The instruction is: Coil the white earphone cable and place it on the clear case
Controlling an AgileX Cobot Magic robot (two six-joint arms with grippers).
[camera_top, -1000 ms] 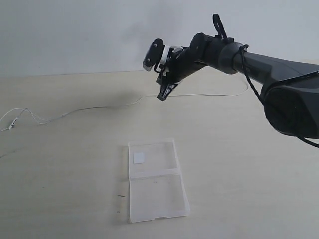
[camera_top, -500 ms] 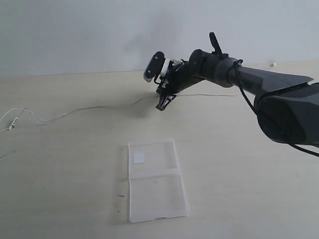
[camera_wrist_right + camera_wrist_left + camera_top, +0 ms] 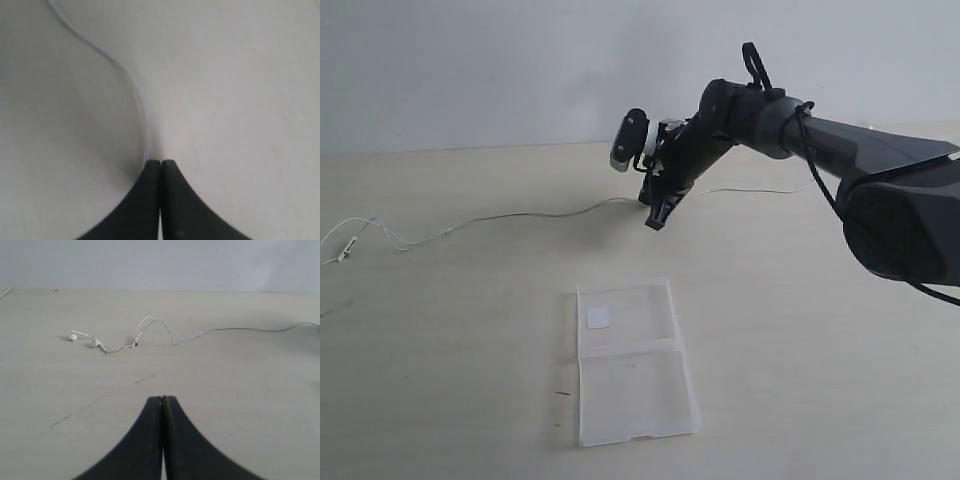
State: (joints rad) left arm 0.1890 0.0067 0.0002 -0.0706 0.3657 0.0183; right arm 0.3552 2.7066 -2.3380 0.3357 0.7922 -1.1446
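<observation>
The white earphone cable (image 3: 520,214) lies stretched across the far side of the table. Its earbuds (image 3: 93,343) and inline remote (image 3: 136,341) are at the left end. My right gripper (image 3: 657,222) reaches over the middle of the cable, tilted down, above and behind the clear case (image 3: 632,362). In the right wrist view the right gripper (image 3: 160,161) is shut and the cable (image 3: 131,85) runs straight into its tips. The case lies open and flat with a white sticker (image 3: 599,317). My left gripper (image 3: 161,399) is shut with nothing in it, short of the earbuds.
A pale wall (image 3: 470,70) stands behind the beige table (image 3: 800,350). The right arm (image 3: 840,140) stretches in from the right, over the tail of the cable (image 3: 760,190). The left arm is out of the exterior view.
My right gripper has dipped lower and slightly right, towards the case, still shut. The cable lies much as it did.
</observation>
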